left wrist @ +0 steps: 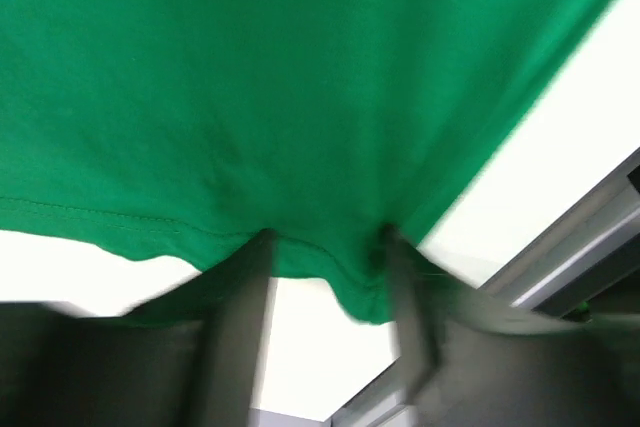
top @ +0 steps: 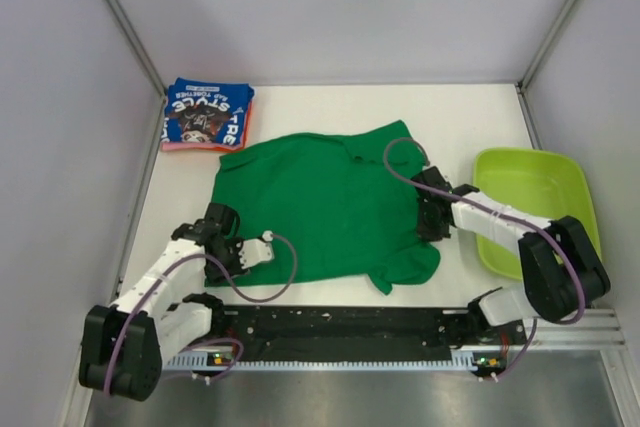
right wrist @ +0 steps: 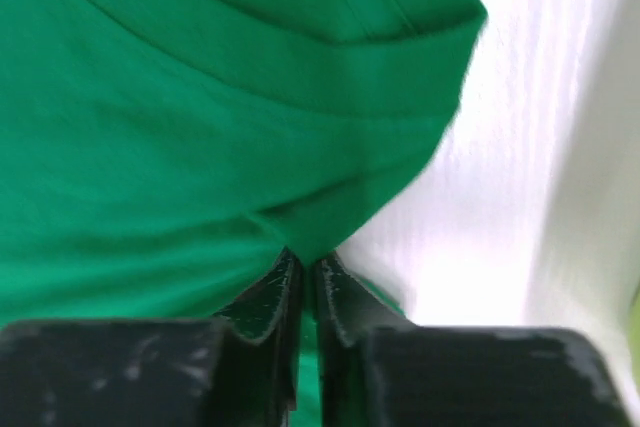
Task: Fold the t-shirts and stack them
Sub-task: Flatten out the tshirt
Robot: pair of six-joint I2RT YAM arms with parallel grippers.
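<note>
Nearest, along the 6 o'clock edge of the counter (top: 450, 112), runs the black and aluminium rail (top: 340, 332) that carries both arm bases. Just beyond it, at about 7 o'clock, the left claw (top: 228, 262) sits at the near left corner of the green t-shirt (top: 320, 202). Its wrist view shows its two fingers (left wrist: 245, 317) standing apart, one on each side of a small drooping fold of the stitched hem. White counter shows in the gap below. That picture is smeared, so I cannot tell whether either pad touches the cloth.

At about 4 o'clock the right claw (top: 430, 222) is down on the shirt's right edge, between the two short sleeves. Its wrist view shows the fingers drawn almost together, clamped on a thin ridge of green cloth that rises to their tips.

The green t-shirt lies spread, mostly flat, across the middle of the counter. Its bottom hem is toward 9 o'clock, one sleeve points to 1 o'clock and the other to 5 o'clock.

At 3 o'clock, past the right forearm, stands the lime-green tub (top: 560, 182), near the shirt but apart from it.

Farthest, at 11 o'clock, the folded blue t-shirt (top: 207, 112) lies with its white lettering and dark picture upward. It rests on the orange-pink t-shirt (top: 190, 147), whose edge shows along the near side. This stack is just beside the green shirt's far left corner.
</note>
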